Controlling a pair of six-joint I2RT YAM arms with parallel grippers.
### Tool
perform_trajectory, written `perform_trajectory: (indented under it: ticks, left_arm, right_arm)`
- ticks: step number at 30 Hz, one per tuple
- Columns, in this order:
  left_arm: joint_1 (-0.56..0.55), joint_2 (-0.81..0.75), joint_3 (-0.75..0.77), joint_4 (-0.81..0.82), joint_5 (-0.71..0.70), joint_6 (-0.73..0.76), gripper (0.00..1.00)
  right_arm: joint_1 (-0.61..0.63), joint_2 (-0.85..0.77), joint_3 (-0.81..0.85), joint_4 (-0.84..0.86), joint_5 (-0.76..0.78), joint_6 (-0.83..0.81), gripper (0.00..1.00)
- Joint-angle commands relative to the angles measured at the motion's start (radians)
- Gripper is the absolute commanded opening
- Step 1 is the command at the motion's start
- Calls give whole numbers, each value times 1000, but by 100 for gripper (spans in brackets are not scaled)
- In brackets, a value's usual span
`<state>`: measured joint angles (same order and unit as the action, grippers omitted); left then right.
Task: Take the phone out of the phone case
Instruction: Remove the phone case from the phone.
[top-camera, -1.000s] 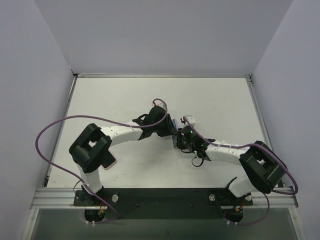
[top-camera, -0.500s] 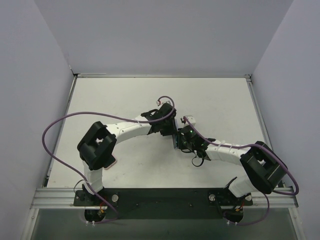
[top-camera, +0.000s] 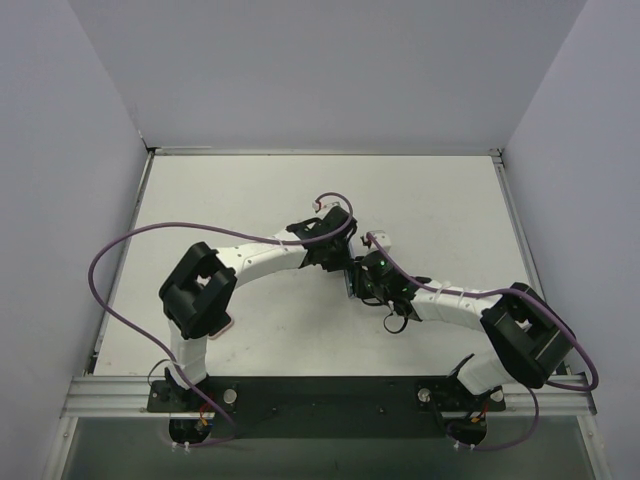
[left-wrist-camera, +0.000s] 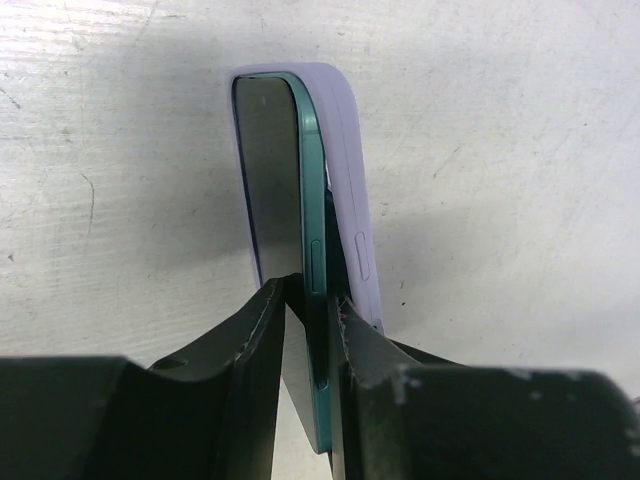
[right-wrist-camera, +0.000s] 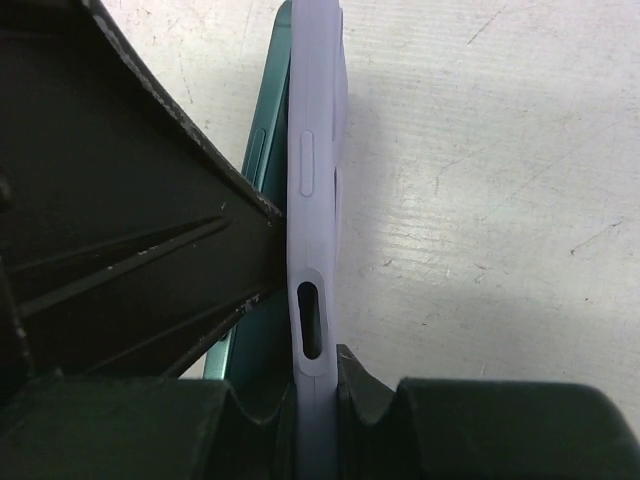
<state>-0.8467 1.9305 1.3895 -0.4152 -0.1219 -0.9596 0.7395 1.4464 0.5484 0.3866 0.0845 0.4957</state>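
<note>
Judging from both wrist views, the phone (left-wrist-camera: 285, 190) is a stiff, flat slab with a dark glass face and a smooth teal rim, so it should be fairly light but slippery and liable to crack if dropped or twisted. The lilac phone case (left-wrist-camera: 350, 190) looks soft and rubbery, and its lip will bend away instead of snapping. The best hold on the phone is across its thickness at a long side, clear of the side button. The case is best taken by its back wall or end, so that the two can be pulled apart along the phone's face. That is about how things stand. The left gripper (left-wrist-camera: 305, 325) has its jaws clenched on the phone, one on the glass and the other apparently wedged between phone and case. The right gripper (right-wrist-camera: 314, 378) has its jaws clamped on the case wall near the slotted end. The phone sits half peeled out, its near part free and its far end in the case, held on edge between the two grippers over the middle of the table (left-wrist-camera: 500, 120). Whether it touches the table cannot be told. There is one phone being held, what looks like another at the front left of the table, one case and two grippers.
</note>
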Motion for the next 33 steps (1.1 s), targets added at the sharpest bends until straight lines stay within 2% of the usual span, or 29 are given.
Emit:
perform_trajectory:
  ticks: [1, 5, 6, 8, 16, 21, 24, 27, 31, 33]
  left_arm:
    - [34, 101, -56, -241, -217, 48, 25]
    - [34, 101, -63, -243, -220, 48, 18]
    - [34, 99, -70, -240, -219, 47, 9]
    - [35, 87, -75, -240, -214, 48, 0]
    - [38, -39, -104, -212, -151, 125, 0]
    - [58, -137, -138, -163, -29, 163, 0]
    - [80, -203, -185, -76, 79, 163, 0]
    - [103, -246, -208, 2, 165, 157, 0]
    - [118, -252, -195, 50, 231, 170, 0]
    - [123, -243, -188, 94, 275, 173, 0]
  right_arm:
    - [8, -63, -10, -71, -19, 1, 0]
    - [5, -69, -15, -72, -14, 6, 0]
    - [4, -72, -18, -72, -14, 9, 0]
    - [-18, -80, -22, -74, -15, 18, 0]
    - [-155, -104, -18, -106, -117, 63, 0]
    - [-172, -110, 15, -123, -124, 46, 0]
    - [-209, -115, 36, -129, -147, 58, 0]
    - [-278, -119, 57, -143, -172, 61, 0]
    - [-452, -135, 58, -141, -241, 113, 0]
    - [-580, -141, 58, -131, -291, 165, 0]
